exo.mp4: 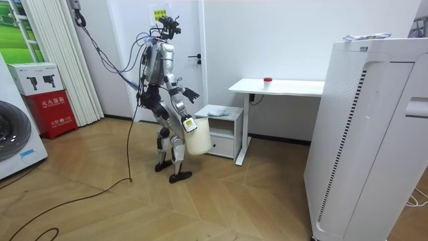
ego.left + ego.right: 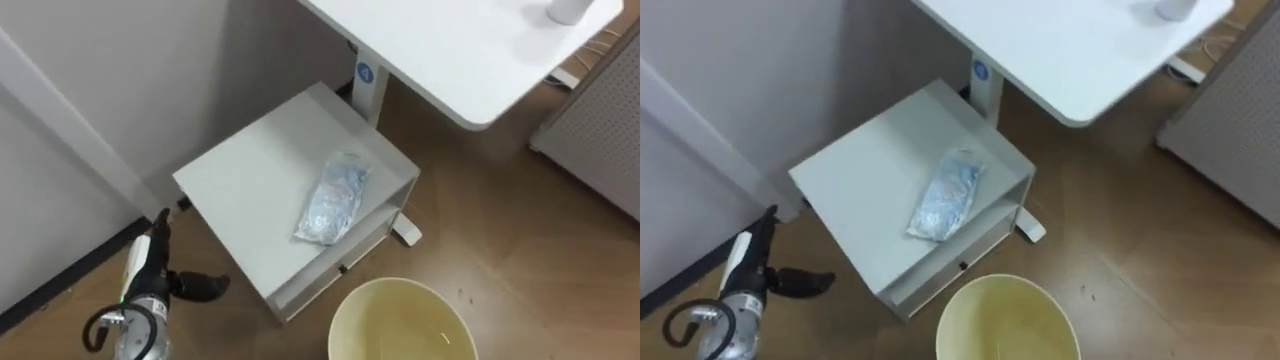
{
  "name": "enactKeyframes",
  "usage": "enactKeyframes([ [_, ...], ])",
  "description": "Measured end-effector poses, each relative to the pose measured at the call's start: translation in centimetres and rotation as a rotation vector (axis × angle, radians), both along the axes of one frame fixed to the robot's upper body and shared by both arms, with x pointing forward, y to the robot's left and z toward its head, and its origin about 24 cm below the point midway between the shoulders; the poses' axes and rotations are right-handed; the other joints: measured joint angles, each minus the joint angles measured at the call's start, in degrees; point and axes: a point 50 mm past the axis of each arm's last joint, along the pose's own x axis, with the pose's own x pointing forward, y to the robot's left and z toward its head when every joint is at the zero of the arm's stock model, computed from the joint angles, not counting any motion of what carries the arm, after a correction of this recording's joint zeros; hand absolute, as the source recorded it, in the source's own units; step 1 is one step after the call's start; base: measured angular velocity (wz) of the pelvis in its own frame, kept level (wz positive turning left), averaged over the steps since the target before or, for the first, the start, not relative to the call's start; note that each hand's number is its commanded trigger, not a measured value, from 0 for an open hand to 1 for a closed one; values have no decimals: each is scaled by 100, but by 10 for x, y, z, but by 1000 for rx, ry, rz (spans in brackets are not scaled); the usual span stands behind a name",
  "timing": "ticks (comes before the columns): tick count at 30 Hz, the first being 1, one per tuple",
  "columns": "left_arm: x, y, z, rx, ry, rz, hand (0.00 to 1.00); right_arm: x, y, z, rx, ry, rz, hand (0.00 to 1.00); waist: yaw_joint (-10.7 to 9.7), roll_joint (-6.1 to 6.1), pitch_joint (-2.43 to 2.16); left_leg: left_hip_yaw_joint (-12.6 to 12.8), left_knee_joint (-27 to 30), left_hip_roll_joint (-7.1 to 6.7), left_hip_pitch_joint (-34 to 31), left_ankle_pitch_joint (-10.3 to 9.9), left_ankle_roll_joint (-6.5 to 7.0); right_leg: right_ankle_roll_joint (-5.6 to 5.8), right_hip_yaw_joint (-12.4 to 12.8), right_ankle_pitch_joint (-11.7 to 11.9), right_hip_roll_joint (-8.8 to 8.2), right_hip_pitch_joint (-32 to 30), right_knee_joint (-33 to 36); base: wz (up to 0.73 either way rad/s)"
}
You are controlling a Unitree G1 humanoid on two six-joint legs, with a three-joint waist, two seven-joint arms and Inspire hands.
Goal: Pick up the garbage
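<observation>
A crumpled clear plastic bag (image 2: 335, 200) lies on top of a low white cabinet (image 2: 245, 165) in front of me. My left hand (image 2: 153, 262) shows at the lower left, beside the cabinet's left corner, fingers straight and thumb spread, holding nothing. A pale yellow bin (image 2: 400, 322) sits at the bottom edge, below the cabinet's front, with nothing inside. In the room view I stand facing the cabinet (image 1: 224, 130). The bin (image 1: 196, 139) hangs at my side from my right hand (image 1: 185, 122), and my left hand (image 1: 190, 94) is raised toward the cabinet.
A white desk (image 2: 450, 50) stands over the cabinet's far right, with a small white object (image 2: 570, 8) on it. A perforated white unit (image 2: 600, 130) is at the right edge. Wood floor lies between them. A tall white appliance (image 1: 368, 134) stands at the room view's right.
</observation>
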Motion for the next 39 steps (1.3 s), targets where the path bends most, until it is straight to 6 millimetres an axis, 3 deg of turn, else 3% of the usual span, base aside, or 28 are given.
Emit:
enactKeyframes([
  [5,19,-3,25,38,-103,18,0,10,3,6,25,-66,-14,100,-274,74,30,9,314,171,-541,-31,-39,-103,15,76,122,-505,191,-10],
  [9,29,-4,44,58,-198,50,0,15,6,10,28,-96,-22,100,-439,70,41,141,566,334,-901,-65,-64,-174,52,108,210,-915,351,-19],
  [11,33,-3,51,75,-236,58,0,17,7,11,35,-105,-19,100,-509,65,46,134,701,353,-1066,-104,-92,-207,87,95,264,-1090,452,-13],
  [16,33,-1,53,119,-248,69,0,20,9,13,44,-124,-24,100,-622,48,72,147,1084,537,-1306,-273,-160,-289,134,19,409,-1366,749,-15],
  [23,45,-10,69,157,-299,42,0,21,-1,18,34,-158,-100,100,-765,-7,111,133,1477,635,-1812,-391,-173,-331,152,-86,442,-1904,1139,-3],
  [28,47,-20,71,193,-309,0,0,11,-9,16,24,-143,-159,100,-961,-19,111,124,1661,643,-2023,-474,-166,-333,203,-159,454,-2152,1356,-3],
  [34,46,-22,64,267,-277,-26,0,-4,-12,9,15,-86,-169,100,-1086,-37,104,149,1913,774,-2159,-622,-183,-335,286,-175,592,-2323,1479,-16],
  [39,45,-22,61,350,-269,-54,0,-3,-10,10,10,-86,-157,100,-1178,-73,101,128,2135,782,-2508,-655,-172,-344,327,-178,608,-2703,1716,-4],
])
